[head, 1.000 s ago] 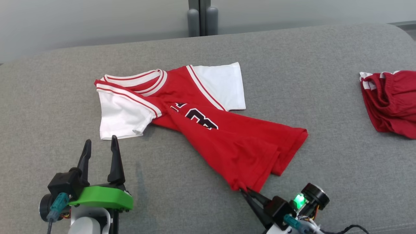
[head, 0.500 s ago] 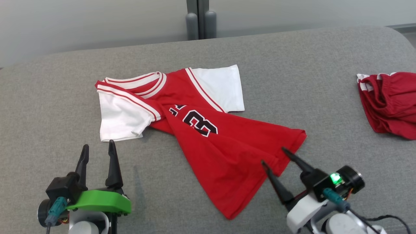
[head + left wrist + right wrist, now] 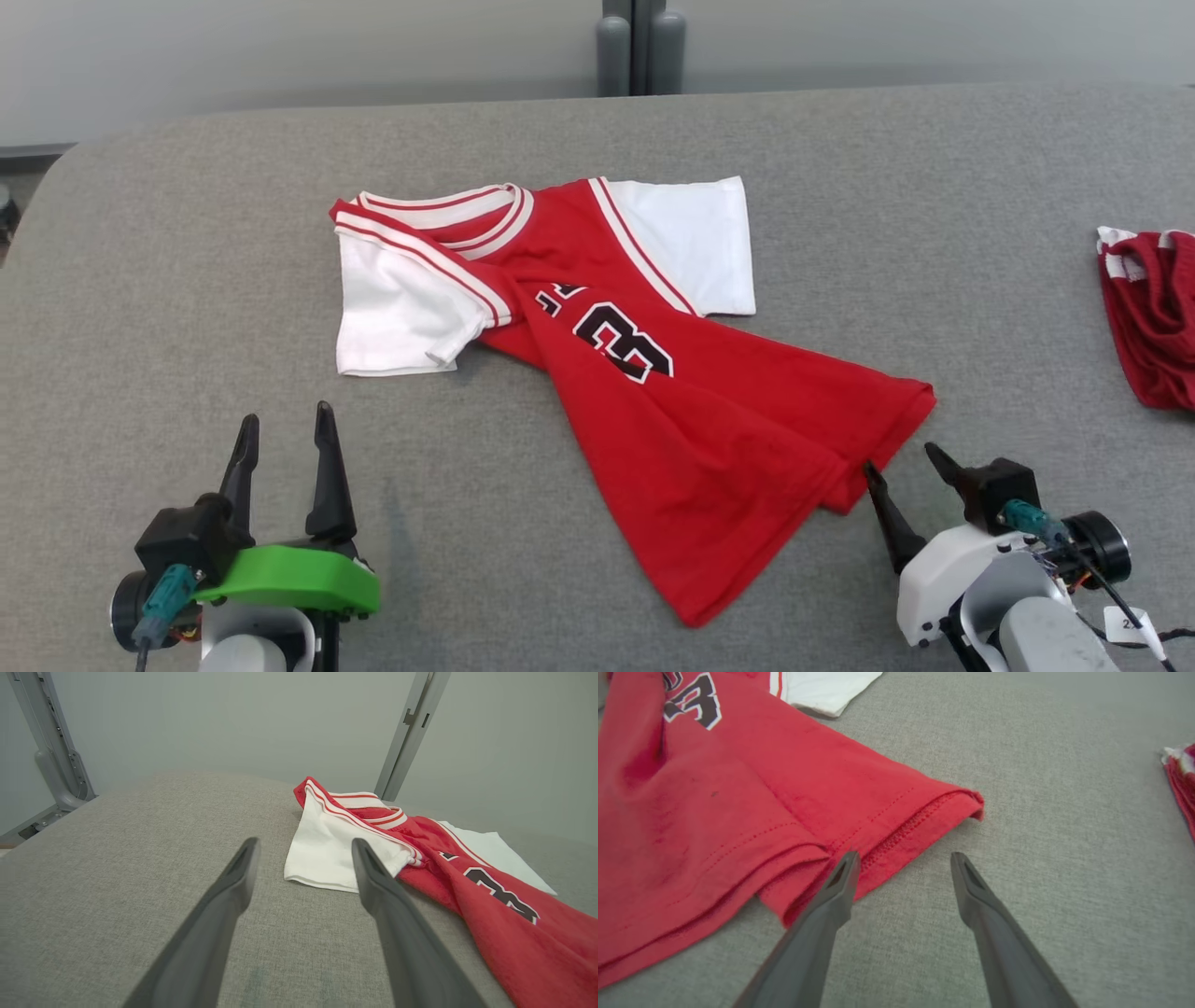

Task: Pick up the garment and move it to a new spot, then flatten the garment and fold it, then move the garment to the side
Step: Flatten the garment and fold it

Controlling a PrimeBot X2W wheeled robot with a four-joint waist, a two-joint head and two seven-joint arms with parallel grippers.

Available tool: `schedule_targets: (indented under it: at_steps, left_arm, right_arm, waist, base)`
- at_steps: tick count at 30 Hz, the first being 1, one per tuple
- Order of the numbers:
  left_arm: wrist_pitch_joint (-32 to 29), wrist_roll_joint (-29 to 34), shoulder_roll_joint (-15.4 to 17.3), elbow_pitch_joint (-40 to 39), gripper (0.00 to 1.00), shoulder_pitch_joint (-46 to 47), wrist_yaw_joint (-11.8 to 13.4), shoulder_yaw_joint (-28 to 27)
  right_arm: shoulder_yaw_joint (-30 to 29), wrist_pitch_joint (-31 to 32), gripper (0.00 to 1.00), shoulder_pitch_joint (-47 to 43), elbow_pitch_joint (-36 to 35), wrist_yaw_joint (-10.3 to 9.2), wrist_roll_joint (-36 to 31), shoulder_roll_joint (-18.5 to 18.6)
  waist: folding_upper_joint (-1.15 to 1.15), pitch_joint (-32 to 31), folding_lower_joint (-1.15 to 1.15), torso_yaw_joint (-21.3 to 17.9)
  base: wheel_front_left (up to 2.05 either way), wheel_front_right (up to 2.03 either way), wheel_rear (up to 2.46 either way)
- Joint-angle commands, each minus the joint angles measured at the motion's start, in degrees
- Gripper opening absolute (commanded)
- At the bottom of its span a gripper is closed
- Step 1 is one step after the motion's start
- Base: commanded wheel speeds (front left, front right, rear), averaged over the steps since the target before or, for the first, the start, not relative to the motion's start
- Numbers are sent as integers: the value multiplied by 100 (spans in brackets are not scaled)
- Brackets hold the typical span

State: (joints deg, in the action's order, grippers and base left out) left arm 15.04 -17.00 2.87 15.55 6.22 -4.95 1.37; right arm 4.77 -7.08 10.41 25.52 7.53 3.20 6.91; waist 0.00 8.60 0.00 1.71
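— Look of the shirt (image 3: 653,392)?
— Red, with white sleeves, red-and-white stripes at collar and sleeve seams, and a black number edged in white on the chest. Not flat: twisted into a long fold down the body, fanned out at the hem, doubled at one hem corner.
— Where?
— Mid-desk (image 3: 187,280), collar toward the far left, hem toward the near right.
— Held?
— No. Right hand (image 3: 900,458) spread wide and empty, just beside the hem's right corner, with one finger (image 3: 831,900) crossing the hem edge in the right wrist view; touching or not, cannot tell. Left hand (image 3: 286,415) spread wide and empty too, near the left sleeve but apart from it.
— Surface?
— Covered in smooth grey woven fabric, rounded at the far left corner. Also carries a second red cloth (image 3: 1153,317) with white trim, bunched at the right edge, well apart from the shirt.
— Room?
— Pale grey wall (image 3: 280,47) behind. Two grey posts (image 3: 639,47) at the far edge, and grey metal bars (image 3: 411,732) in the left wrist view.
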Motion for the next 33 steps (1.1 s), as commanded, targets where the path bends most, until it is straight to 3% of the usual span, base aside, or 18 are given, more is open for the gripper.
schedule_targets:
  at_steps: [1,8,14,15,16,23,33]
  left_arm:
    - [18,12,9,13,100,-34,9,-26]
    - [18,55,7,26,100,-29,-17,-22]
    - [18,67,7,37,100,-4,-37,47]
    - [18,67,7,36,100,0,-37,59]
    - [18,65,7,29,100,6,-39,68]
    - [18,-1,8,-84,100,100,-27,150]
    - [18,-276,9,-303,100,460,77,672]
  right_arm:
    - [-40,-45,100,80,133,-9,136,7]
    - [-225,-274,100,504,801,-9,793,-160]
    - [-44,-345,100,1050,1482,-9,1044,-75]
    - [4,-370,28,1132,1540,-9,1029,-33]
    - [85,-379,0,1227,1603,-9,1001,21]
    - [374,-486,0,2116,1806,-9,706,531]
    - [799,-271,0,4178,2238,-9,30,1727]
  waist:
    - [0,25,0,98]
    - [0,34,0,224]
    - [0,28,0,338]
    - [0,32,0,355]
    - [0,41,0,377]
    - [0,194,0,523]
    - [0,791,0,1039]
  base:
    - [0,0,0]
    - [0,0,0]
    - [0,0,0]
    - [0,0,0]
    - [0,0,0]
    - [0,0,0]
    - [0,0,0]
